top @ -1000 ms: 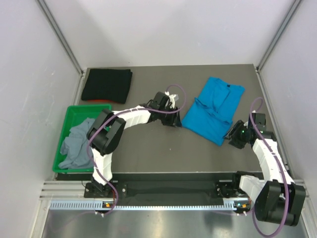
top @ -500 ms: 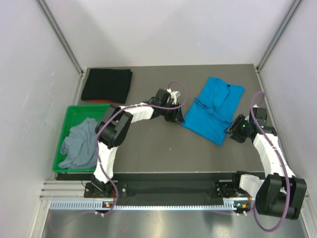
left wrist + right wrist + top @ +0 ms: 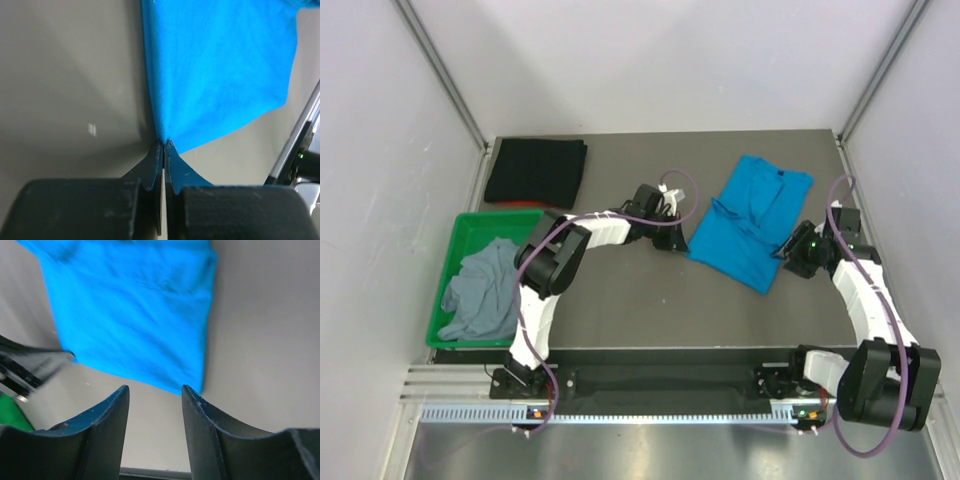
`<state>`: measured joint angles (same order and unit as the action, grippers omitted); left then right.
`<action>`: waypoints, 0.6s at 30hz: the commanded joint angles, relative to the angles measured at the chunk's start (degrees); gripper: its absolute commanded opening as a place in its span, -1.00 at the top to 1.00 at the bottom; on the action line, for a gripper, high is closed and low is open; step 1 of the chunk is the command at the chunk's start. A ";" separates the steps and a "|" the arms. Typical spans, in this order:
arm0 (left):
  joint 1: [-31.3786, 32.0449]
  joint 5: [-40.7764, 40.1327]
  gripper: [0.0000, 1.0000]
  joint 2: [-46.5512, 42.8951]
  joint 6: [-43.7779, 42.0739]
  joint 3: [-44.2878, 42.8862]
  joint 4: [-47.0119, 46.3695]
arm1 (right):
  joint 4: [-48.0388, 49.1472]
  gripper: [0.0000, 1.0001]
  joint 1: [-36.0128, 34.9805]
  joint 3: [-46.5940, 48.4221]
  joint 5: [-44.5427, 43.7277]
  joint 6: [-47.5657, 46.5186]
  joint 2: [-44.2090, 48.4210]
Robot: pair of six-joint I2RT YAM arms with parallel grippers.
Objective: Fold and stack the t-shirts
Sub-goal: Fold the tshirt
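The bright blue t-shirt [image 3: 750, 222] lies partly folded and rumpled on the right half of the table. My left gripper [image 3: 682, 241] reaches across to its near-left corner and is shut on that corner; in the left wrist view the blue cloth [image 3: 220, 75] runs straight into the closed fingertips [image 3: 163, 145]. My right gripper [image 3: 788, 256] stands open just short of the shirt's near-right corner [image 3: 195, 382], with only bare table between its fingers [image 3: 154, 390]. The black t-shirt [image 3: 535, 172] lies folded at the back left. The grey t-shirt [image 3: 480, 290] is bunched in the bin.
A green plastic bin [image 3: 457, 235] stands at the table's left edge, holding the grey shirt. Something red [image 3: 510, 205] peeks from under the black shirt. White walls with metal posts close in the table on three sides.
My left gripper has shut on the blue shirt's near-left corner. My right gripper has moved away from me, along the shirt's right edge, still open.
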<state>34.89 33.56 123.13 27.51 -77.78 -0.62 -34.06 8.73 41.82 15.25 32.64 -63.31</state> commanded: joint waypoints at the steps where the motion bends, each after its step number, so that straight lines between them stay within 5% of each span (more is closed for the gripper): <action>1: 0.00 -1.92 1.00 -5.09 -2.10 5.69 3.34 | 2.16 0.06 -0.38 5.10 1.37 -1.53 -0.85; 9: 1.40 -6.04 1.00 -19.40 -0.97 24.56 1.95 | 7.68 0.07 -0.47 7.39 1.62 -3.89 -8.57; 18: 8.96 -12.64 1.00 -38.83 13.95 48.31 -8.25 | 20.24 0.09 -2.49 12.14 5.39 -9.78 -23.60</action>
<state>42.04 23.92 88.97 34.68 -34.85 -4.54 -22.90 7.25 49.47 17.74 26.70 -82.98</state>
